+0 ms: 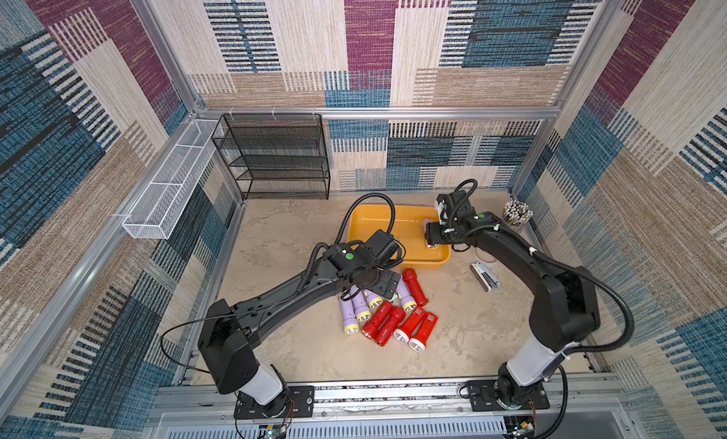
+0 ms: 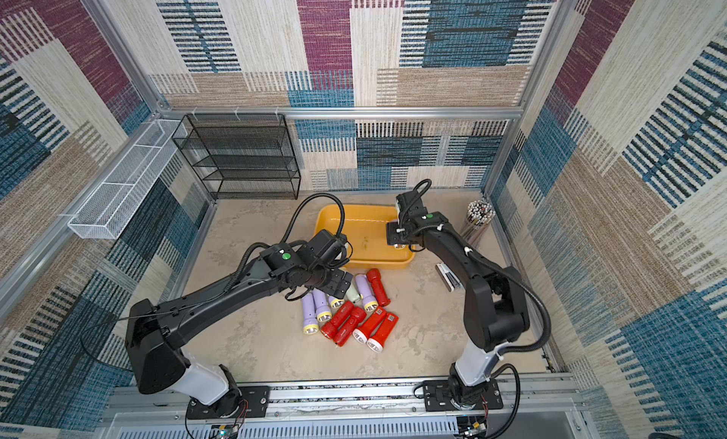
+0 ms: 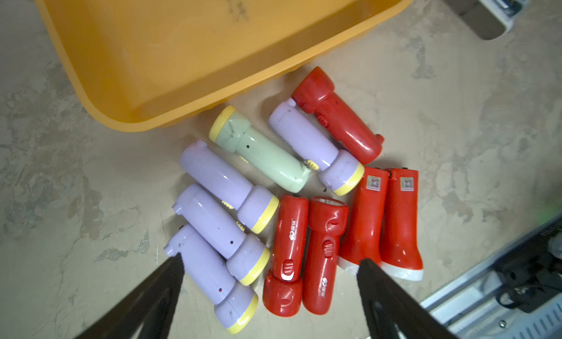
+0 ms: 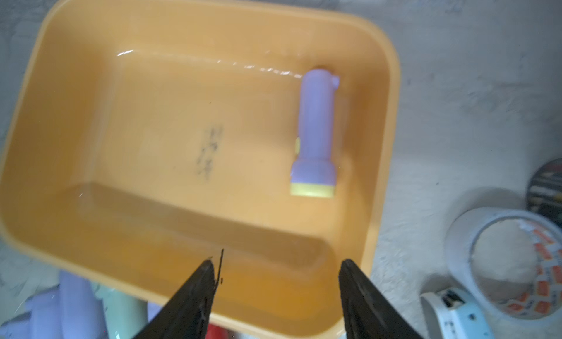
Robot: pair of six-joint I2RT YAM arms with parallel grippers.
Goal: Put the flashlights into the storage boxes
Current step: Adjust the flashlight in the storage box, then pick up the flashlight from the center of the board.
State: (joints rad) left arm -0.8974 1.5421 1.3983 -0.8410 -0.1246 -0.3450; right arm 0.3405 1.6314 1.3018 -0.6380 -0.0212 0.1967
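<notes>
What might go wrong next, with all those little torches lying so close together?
The loose flashlights lie touching side by side, so the open left gripper above them may pinch two at once or knock neighbours rolling. The right gripper hangs open over the yellow tray, where one lilac flashlight lies. If both grippers head there at once, they might collide.

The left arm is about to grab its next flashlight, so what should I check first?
1. Left gripper open and empty: ok.
2. Right gripper open, nothing held: ok.
3. Lilac flashlight lying inside the yellow tray: ok.
4. Free room in the tray: ok.
5. All flashlights stored: not ok, ten flashlights lie on the table.
6. Left gripper lined up on a single flashlight: cannot tell.
</notes>
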